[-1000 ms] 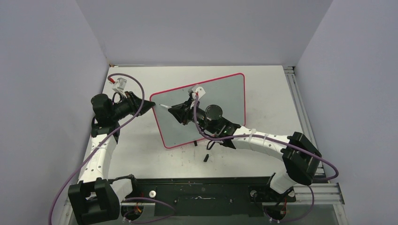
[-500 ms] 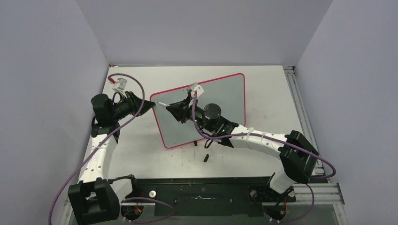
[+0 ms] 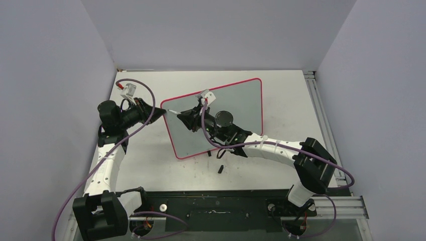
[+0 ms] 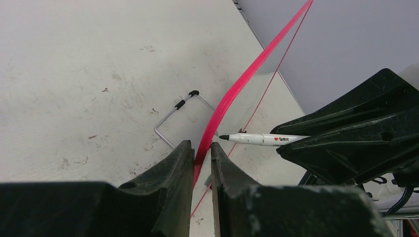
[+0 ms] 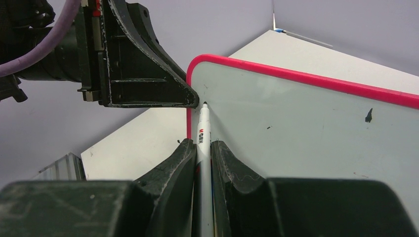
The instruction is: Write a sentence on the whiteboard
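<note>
No lettering shows on the whiteboard (image 3: 241,103), propped on the table (image 3: 150,163), so all the writing is left to do. The left gripper (image 4: 201,148) pinches its red left edge. The right gripper (image 5: 200,147), reaching across, clenches a pen (image 5: 202,129), with the tip at the board's upper left corner.
</note>
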